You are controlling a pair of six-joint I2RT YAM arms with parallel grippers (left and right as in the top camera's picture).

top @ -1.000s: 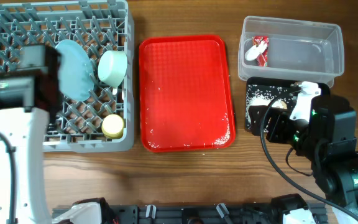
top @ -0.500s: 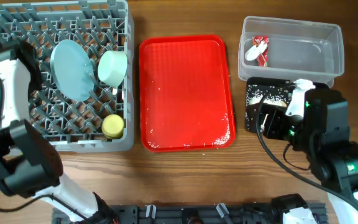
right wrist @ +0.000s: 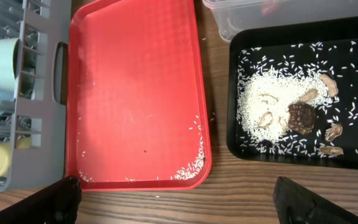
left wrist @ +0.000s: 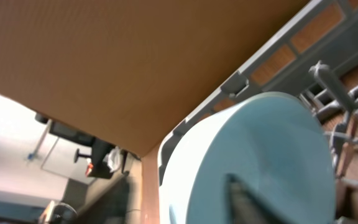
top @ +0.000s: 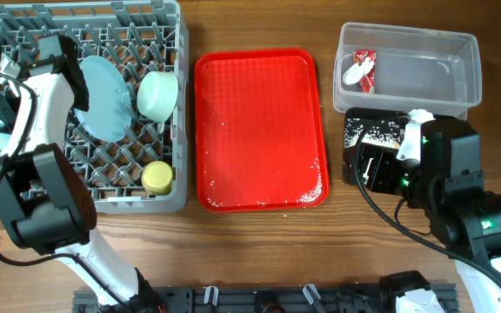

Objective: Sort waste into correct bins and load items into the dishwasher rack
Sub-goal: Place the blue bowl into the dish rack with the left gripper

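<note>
— Where's the pale blue round plate [top: 103, 96]?
— On edge in the grey pegged plastic rack [top: 146, 198], far left. Seat it between pegs; your left gripper [top: 75, 83]: can't tell; right gripper [right wrist: 176, 186] spread, empty

Plate [top: 103, 96], bowl [top: 157, 94], cup [top: 157, 176] sit in grey rack [top: 137, 202], wrapper [top: 362, 69] in clear tub [top: 424, 39], scraps [right wrist: 272, 106] in black tray [right wrist: 278, 155].

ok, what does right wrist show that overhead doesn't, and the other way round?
Right wrist only: the scraps on the rice heap in the black tray; overhead, the right arm covers most of that tray. Overhead shows more of the plate standing in the rack. Both: red tray with stray rice, bowl, cup, rack edge.
</note>
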